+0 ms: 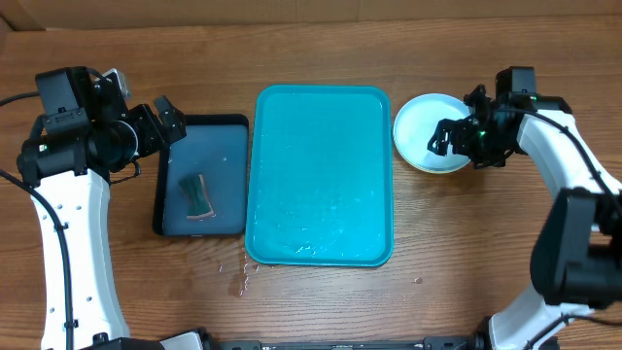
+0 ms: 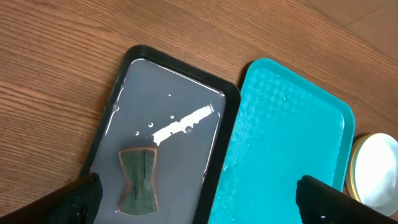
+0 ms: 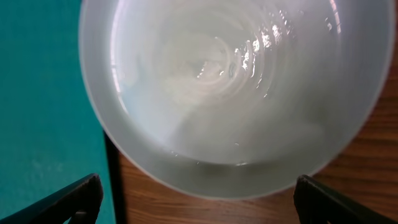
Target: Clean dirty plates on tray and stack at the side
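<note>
Wood-grain table [image 1: 321, 311] — water drops [image 1: 238, 282] beside the wet turquoise tray [image 1: 321, 175].

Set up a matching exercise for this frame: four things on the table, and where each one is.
Things:
1. tray
2. black tray
3. sponge
4. plates

Places:
A. on the wood, right of the tray
B. in the black tray
C. middle of the table, wet
D. left of the tray

Pairs: 1-C, 2-D, 3-B, 4-A
</note>
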`<state>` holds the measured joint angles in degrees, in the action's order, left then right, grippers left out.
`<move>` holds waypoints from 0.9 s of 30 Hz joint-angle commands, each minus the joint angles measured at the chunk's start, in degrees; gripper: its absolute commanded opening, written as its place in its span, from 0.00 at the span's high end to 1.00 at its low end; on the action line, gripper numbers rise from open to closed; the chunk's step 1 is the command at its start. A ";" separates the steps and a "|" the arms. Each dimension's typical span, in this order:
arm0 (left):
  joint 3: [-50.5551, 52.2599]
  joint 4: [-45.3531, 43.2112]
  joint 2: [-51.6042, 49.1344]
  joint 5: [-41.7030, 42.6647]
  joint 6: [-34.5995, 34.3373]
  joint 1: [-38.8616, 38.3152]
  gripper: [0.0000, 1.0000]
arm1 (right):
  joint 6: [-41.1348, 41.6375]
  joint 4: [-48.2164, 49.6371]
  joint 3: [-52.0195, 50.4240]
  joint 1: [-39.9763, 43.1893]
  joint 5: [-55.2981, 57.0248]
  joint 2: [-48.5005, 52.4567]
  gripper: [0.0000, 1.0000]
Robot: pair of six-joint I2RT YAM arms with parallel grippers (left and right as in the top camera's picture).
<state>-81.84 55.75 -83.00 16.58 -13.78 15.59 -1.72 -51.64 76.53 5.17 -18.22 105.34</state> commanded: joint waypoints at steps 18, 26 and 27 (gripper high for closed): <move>-0.55 -0.11 0.79 0.83 -0.57 0.13 0.00 | -0.48 0.33 0.31 -0.02 -0.94 -55.93 0.00; -0.55 -0.11 0.79 0.83 -0.57 0.13 0.00 | -0.50 0.48 0.28 -2.03 2.64 -74.49 0.00; -0.55 -0.11 0.79 0.83 -0.57 0.15 0.00 | -0.48 0.74 0.28 -2.64 3.21 -76.43 0.00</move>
<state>-81.84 55.75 -83.00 16.56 -13.78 15.59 -1.76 -51.40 76.47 4.08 -17.43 33.19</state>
